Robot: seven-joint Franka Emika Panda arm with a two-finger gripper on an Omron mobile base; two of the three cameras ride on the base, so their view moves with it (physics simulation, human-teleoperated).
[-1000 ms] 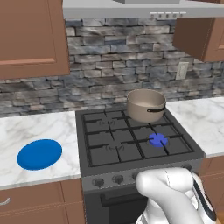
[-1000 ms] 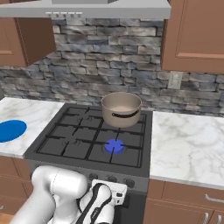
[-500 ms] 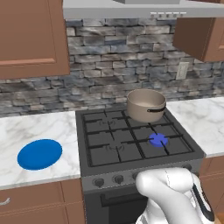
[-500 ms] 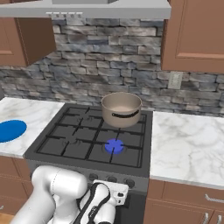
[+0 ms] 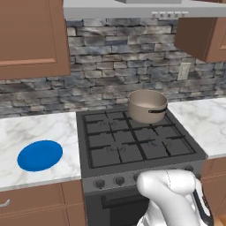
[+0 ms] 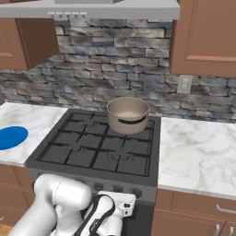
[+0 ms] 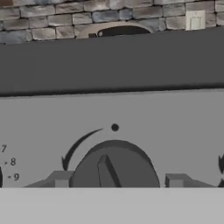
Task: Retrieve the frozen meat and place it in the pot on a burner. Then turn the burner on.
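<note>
End effector [image 7: 113, 181] sits at a stove knob [image 7: 114, 168], fingertips [image 7: 60, 180] either side and clear of it, jaws apart, holding nothing. Pot [image 5: 147, 106] on the back right burner; blue plate [image 5: 40, 155] on the bench left of the stove [image 5: 132, 143]

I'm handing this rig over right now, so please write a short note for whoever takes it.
Gripper: open, with its fingertips on either side of a stove knob and seemingly clear of it.
Pot: on the rear right burner. No meat can be seen inside it from these angles.
Done: the pot is on a burner.
Left: confirm the meat is in the pot, then light the pot's burner. No flame shows on the stove.
</note>
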